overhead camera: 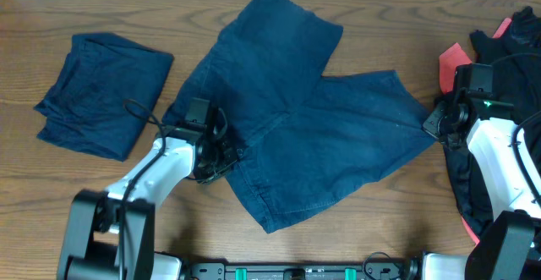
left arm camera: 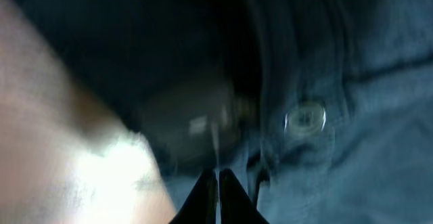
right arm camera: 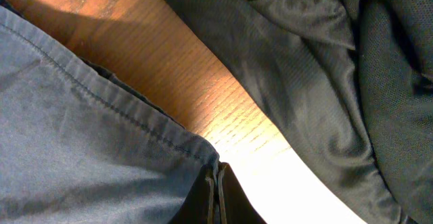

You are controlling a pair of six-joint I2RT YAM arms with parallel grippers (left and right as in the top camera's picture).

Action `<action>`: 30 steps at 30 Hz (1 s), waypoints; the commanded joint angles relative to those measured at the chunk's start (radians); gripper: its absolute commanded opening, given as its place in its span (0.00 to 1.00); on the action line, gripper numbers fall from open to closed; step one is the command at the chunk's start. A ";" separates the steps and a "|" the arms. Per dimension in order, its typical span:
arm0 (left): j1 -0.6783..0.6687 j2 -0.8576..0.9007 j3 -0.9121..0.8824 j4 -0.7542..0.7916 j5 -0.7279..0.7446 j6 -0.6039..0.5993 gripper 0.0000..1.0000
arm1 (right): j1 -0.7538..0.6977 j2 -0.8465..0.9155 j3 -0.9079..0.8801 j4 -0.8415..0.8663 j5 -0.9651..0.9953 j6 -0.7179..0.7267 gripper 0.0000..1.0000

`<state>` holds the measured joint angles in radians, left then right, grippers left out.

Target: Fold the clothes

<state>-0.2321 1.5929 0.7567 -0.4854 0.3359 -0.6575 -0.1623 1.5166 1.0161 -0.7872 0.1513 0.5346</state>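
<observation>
Dark navy shorts (overhead camera: 313, 119) lie spread flat in the middle of the table, legs pointing up and right. My left gripper (overhead camera: 221, 155) is shut on the shorts' waistband at their left edge; the left wrist view shows the closed fingertips (left arm camera: 218, 183) on the fabric next to a button (left arm camera: 306, 118). My right gripper (overhead camera: 433, 121) is shut on the hem corner of the right leg (right arm camera: 101, 163), the fingertips (right arm camera: 218, 183) pinching the corner well above the wood. A folded navy garment (overhead camera: 103, 92) lies at the far left.
A pile of black and coral-red garments (overhead camera: 507, 52) lies at the right edge, under and behind my right arm; its black mesh fabric (right arm camera: 318, 68) is close beside the right gripper. Bare wood (overhead camera: 380, 229) shows along the front.
</observation>
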 commanded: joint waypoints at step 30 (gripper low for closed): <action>0.103 0.042 0.236 -0.121 0.062 0.171 0.55 | 0.001 -0.011 0.001 -0.001 -0.073 0.010 0.01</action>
<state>-0.1307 1.7176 0.9649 -0.5259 0.2916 -0.5041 -0.1623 1.5166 1.0161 -0.7910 0.0803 0.5346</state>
